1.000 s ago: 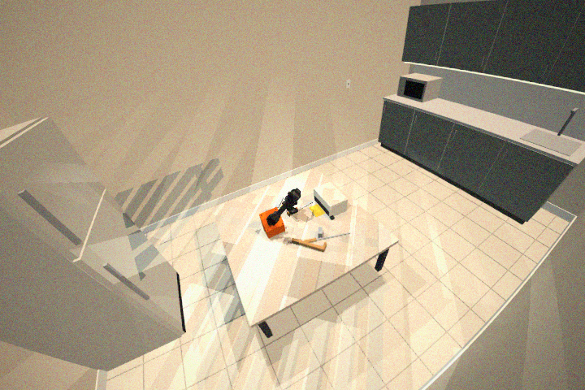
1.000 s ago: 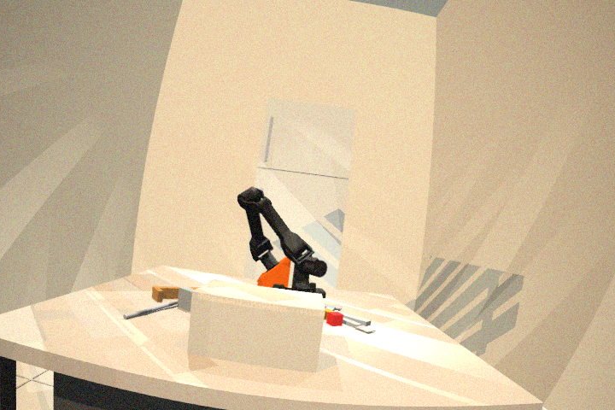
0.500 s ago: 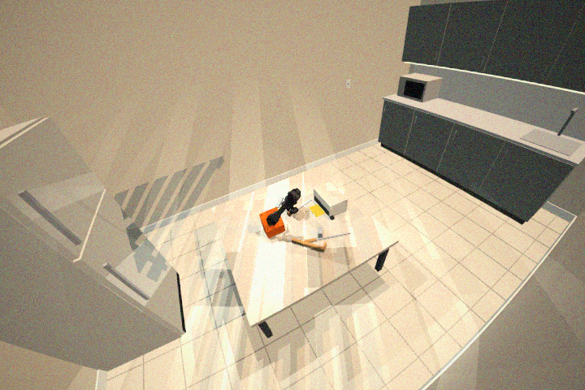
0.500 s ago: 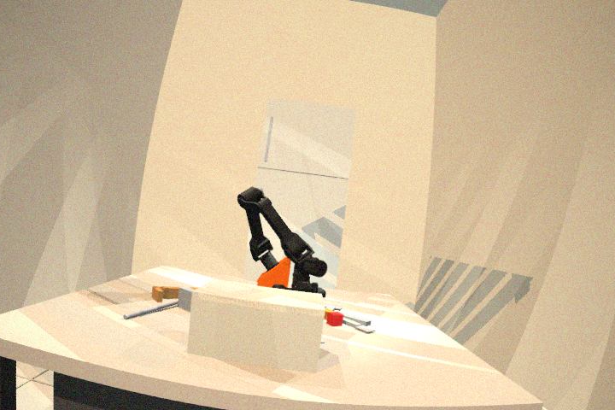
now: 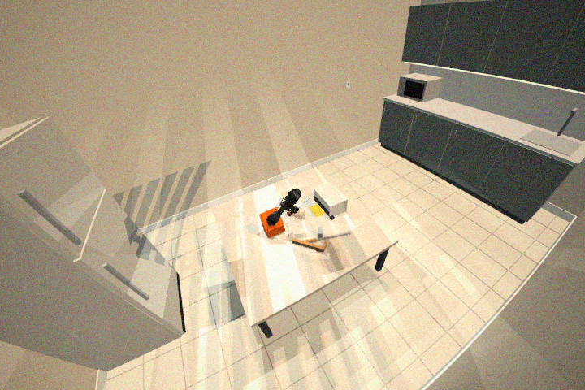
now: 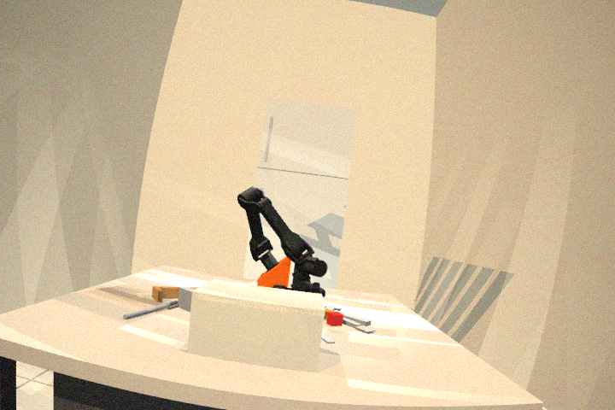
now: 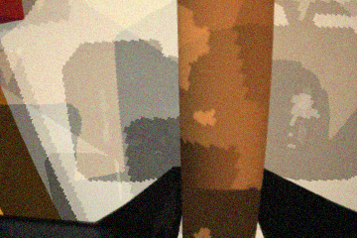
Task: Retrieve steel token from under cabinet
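My gripper (image 5: 293, 210) (image 7: 215, 176) is shut on an upright-looking wooden handle (image 7: 226, 99) in the wrist view. A thin pale rod (image 5: 305, 201) runs from the gripper toward the cabinet's left end in the top view. A thin grey piece (image 6: 327, 339), apparently its tip, shows low beside the cabinet (image 5: 332, 198) (image 6: 254, 328) in the exterior view. The yellow marked area (image 5: 317, 210) lies in front of the cabinet's dark slotted side. I cannot make out the steel token in any view. In the exterior view the cabinet hides the fingertips and the marked area.
An orange-brown wooden bar (image 5: 308, 244), a grey rod (image 5: 339, 236) and a grey block (image 5: 319, 232) lie nearer the table's front edge. A red block (image 6: 334, 319) and grey strips (image 6: 361, 322) lie beyond the cabinet. The orange arm base (image 5: 272, 223) stands behind the gripper.
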`<state>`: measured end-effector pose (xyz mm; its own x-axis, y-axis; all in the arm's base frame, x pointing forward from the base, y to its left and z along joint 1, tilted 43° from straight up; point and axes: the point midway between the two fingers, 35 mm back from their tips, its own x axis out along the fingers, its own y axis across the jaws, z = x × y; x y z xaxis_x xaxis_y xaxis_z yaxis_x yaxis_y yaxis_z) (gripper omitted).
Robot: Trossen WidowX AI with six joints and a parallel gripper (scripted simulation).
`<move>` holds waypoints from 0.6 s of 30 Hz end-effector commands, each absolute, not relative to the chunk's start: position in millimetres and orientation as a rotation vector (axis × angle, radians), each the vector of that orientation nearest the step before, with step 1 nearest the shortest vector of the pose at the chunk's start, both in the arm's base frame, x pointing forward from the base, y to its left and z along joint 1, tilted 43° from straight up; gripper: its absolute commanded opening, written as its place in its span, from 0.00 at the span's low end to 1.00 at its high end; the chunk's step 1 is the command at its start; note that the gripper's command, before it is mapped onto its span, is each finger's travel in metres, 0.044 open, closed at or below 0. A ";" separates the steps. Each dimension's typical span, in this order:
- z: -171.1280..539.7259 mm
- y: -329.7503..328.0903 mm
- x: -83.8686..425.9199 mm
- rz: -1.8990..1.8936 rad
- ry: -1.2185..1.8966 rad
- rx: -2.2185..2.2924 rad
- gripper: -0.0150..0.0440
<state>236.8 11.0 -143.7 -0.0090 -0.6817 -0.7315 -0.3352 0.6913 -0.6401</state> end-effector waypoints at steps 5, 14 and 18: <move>-143.8 11.9 237.4 -0.276 1.629 -0.900 0.25; -143.9 12.2 237.3 -0.218 1.648 -0.955 0.25; -140.8 8.9 238.8 -0.212 1.649 -0.961 0.25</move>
<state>237.2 10.5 -143.2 -0.0098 -0.6814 -0.7319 -0.4597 0.6531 -0.6018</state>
